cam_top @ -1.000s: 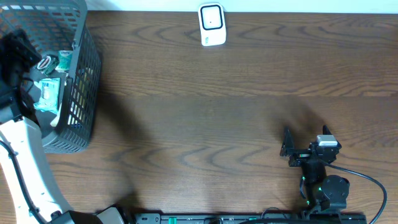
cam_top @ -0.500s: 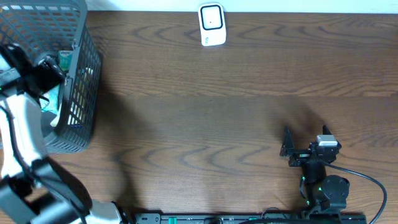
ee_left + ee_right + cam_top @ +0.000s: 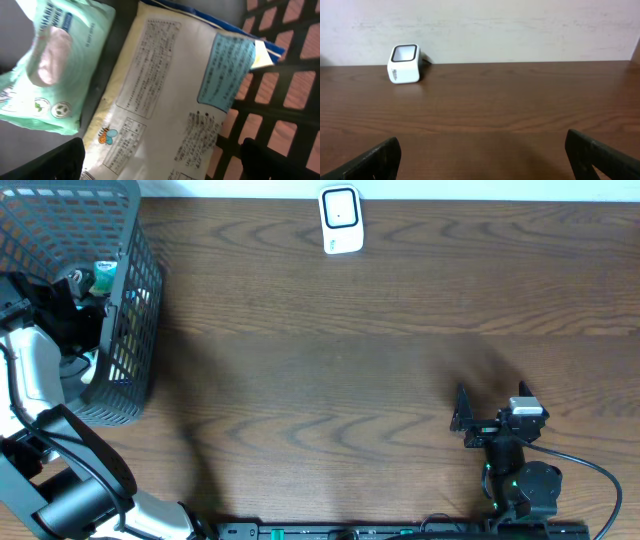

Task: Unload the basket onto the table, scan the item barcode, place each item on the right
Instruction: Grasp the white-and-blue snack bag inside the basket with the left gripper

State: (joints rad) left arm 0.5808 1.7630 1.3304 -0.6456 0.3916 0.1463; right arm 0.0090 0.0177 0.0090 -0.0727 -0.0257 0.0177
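Glossy flat pouch (image 3: 170,100), soft green wipes pack (image 3: 50,65), mesh basket (image 3: 140,330), both arms' jaws spread.

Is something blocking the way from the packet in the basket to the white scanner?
Only the basket's mesh wall: the packet lies inside, below the open left pincer, and must go over the rim. Nothing shows on the table between basket and scanner.

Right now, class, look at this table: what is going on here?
The left tool hangs open inside the grey mesh basket, above a white printed packet and a green wipes pack, holding nothing. The right tool sits open and empty over the brown wooden table. The white box-shaped scanner stands at its far edge, with no item near it.
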